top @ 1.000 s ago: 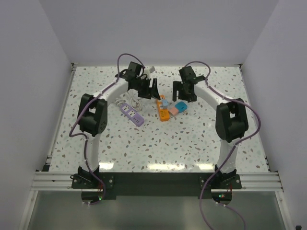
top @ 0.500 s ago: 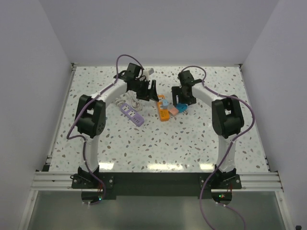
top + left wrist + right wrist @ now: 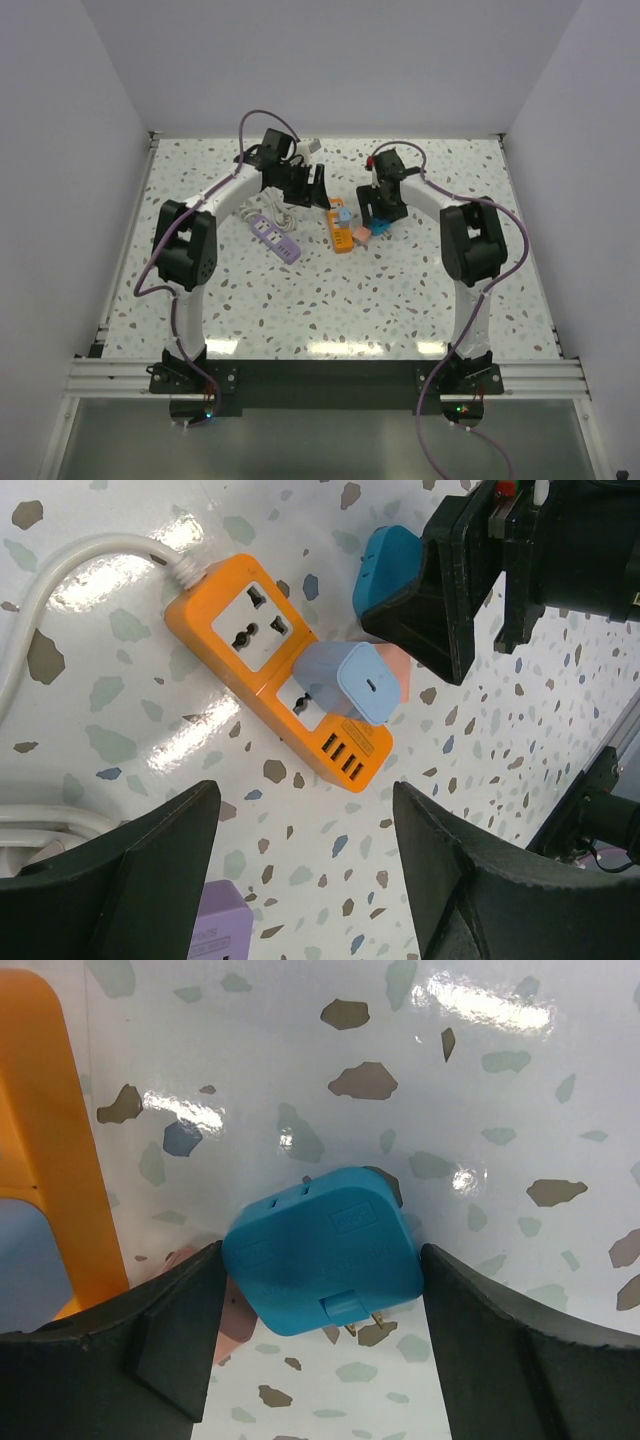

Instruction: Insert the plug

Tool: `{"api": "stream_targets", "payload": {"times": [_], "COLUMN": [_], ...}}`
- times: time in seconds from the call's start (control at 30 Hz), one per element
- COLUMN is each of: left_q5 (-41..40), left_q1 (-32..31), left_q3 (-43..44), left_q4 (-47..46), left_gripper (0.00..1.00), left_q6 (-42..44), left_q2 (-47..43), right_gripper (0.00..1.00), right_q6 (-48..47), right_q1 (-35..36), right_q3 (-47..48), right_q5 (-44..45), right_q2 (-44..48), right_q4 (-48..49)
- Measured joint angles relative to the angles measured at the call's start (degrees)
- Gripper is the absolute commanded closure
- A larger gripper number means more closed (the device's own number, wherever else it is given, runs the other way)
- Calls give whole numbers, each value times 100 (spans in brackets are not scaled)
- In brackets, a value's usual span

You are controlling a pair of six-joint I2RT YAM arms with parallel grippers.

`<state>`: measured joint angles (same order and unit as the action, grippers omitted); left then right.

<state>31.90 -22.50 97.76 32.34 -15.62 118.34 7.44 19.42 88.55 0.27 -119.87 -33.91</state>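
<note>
We now have our right pincer (image 3: 322, 1300) come down and closed on the blue plug (image 3: 320, 1255) by the orange strip (image 3: 262, 670) toward the far edge of the desk (image 3: 330, 300); our left pincer (image 3: 305, 820) hovers spread.

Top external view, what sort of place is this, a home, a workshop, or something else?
Probably a robot lab test cell: plain white walls box in a speckled tabletop, the left arm and right arm are bolted to a metal rail, and an orange power strip and teal plug lie on it.
</note>
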Motion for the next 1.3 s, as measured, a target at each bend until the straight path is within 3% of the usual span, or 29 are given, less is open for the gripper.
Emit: {"api": "stream_targets", "payload": {"times": [0.13,0.17,0.27,0.5,0.7,0.93,1.1,1.3], "left_q5": [48,57,76,212,400,450,444,433], "left_q1": [0,0,0,-2,-20,-140,-208,-164], "left_q3": [-17,-17,-116,-433,-514,-857,-927,-1047], "left_q4": [-4,-2,-24,-260,-798,-1519,-2103,-2485], "left_gripper": [26,26,26,27,27,24,23,23], "left_q6": [63,109,256,382,262,-256,-765,-1095], "left_q2": [-31,-46,-205,-820,-1014,-1056,-1137,-1357], "right_gripper": [64,77,100,100,100,100,100,100], "right_q6": [-9,2,96,815,1727,3016,3654,3993], "right_q1": [-4,-4,-7,-4,15,286,737,785], "right_q3": [81,129,256,811,984,699,664,667], "right_q5": [-46,-70,-153,-282,-291,-297,-249,-225], "right_q2": [-52,-68,-116,0,756,1740,1773,1773], "right_q4": [-48,-81,-177,-485,-494,225,645,911]}}
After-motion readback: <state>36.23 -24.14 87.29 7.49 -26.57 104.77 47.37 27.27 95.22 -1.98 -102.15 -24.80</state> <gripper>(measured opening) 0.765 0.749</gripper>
